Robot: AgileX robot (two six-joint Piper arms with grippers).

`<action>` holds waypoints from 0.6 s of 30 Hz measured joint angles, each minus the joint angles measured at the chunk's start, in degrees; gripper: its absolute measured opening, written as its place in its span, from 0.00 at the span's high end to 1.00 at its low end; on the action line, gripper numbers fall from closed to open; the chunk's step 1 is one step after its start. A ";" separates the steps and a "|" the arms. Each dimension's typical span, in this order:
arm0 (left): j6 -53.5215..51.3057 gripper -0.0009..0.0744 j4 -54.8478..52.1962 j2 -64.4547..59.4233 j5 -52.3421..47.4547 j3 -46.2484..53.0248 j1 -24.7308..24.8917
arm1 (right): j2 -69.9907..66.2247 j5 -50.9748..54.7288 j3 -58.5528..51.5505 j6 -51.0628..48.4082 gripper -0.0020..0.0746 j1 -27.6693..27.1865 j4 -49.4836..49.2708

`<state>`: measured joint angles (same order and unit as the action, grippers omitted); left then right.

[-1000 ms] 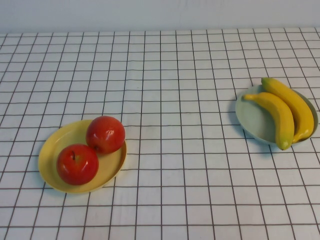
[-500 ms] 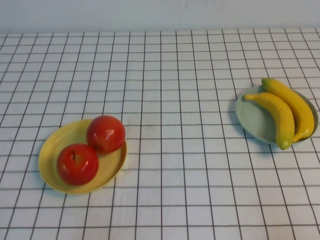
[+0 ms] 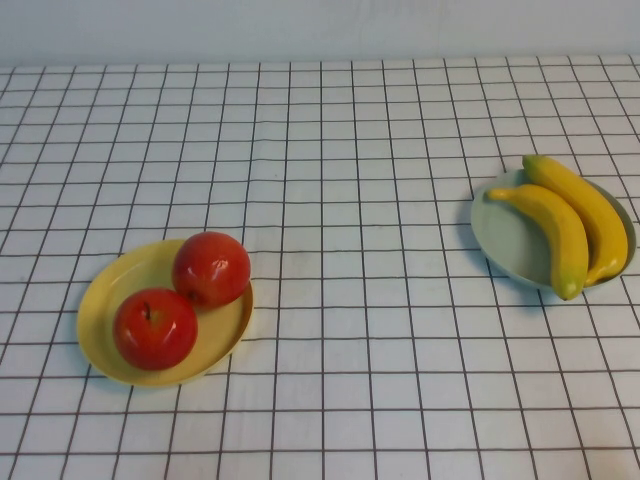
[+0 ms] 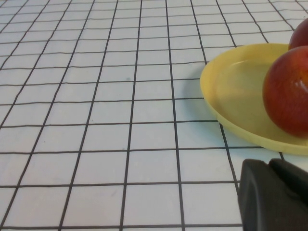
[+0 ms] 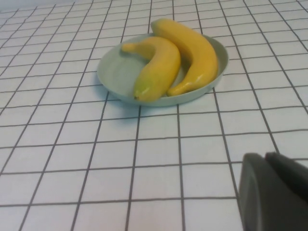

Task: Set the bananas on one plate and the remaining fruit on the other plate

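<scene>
Two red apples (image 3: 210,268) (image 3: 154,328) lie on the pale yellow plate (image 3: 108,295) at the front left. Two yellow bananas (image 3: 552,232) (image 3: 590,212) lie side by side on the pale blue-green plate (image 3: 500,240) at the right. The left wrist view shows the yellow plate (image 4: 231,91) with an apple (image 4: 288,91). My left gripper (image 4: 269,164) is shut and empty, low over the cloth just short of that plate. The right wrist view shows the bananas (image 5: 159,67) on the blue-green plate (image 5: 113,72). My right gripper (image 5: 265,156) is shut and empty, well short of that plate. Neither gripper shows in the high view.
A white cloth with a black grid (image 3: 350,200) covers the table. A pale wall runs along the far edge (image 3: 320,25). Nothing else stands on the cloth.
</scene>
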<state>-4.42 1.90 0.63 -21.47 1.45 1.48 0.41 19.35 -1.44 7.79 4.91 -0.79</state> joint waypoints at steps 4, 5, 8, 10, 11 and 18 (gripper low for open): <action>0.00 0.99 0.00 0.00 0.00 0.00 0.00 | 0.00 0.23 0.00 0.00 0.99 -0.09 -0.13; 0.00 0.99 0.00 0.00 0.00 0.00 0.00 | 0.00 0.34 0.00 -0.10 0.99 -0.09 -0.13; 0.00 0.99 0.00 0.00 0.00 0.00 0.00 | 0.00 0.28 0.00 -0.08 0.99 -0.09 -0.13; 0.00 0.99 0.00 0.00 0.00 0.00 0.00 | 0.00 0.37 0.00 -0.08 0.99 -0.09 -0.23; 0.00 0.99 0.00 0.00 0.00 0.00 0.00 | 0.00 0.37 0.00 -0.08 0.99 -0.32 -0.23; 0.00 0.99 0.00 0.00 0.00 0.00 0.00 | 0.00 0.37 0.00 -0.08 0.99 -8.38 -0.23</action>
<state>-4.42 1.90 0.63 -21.47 1.45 1.48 0.41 19.72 -1.44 7.71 -3.48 -1.02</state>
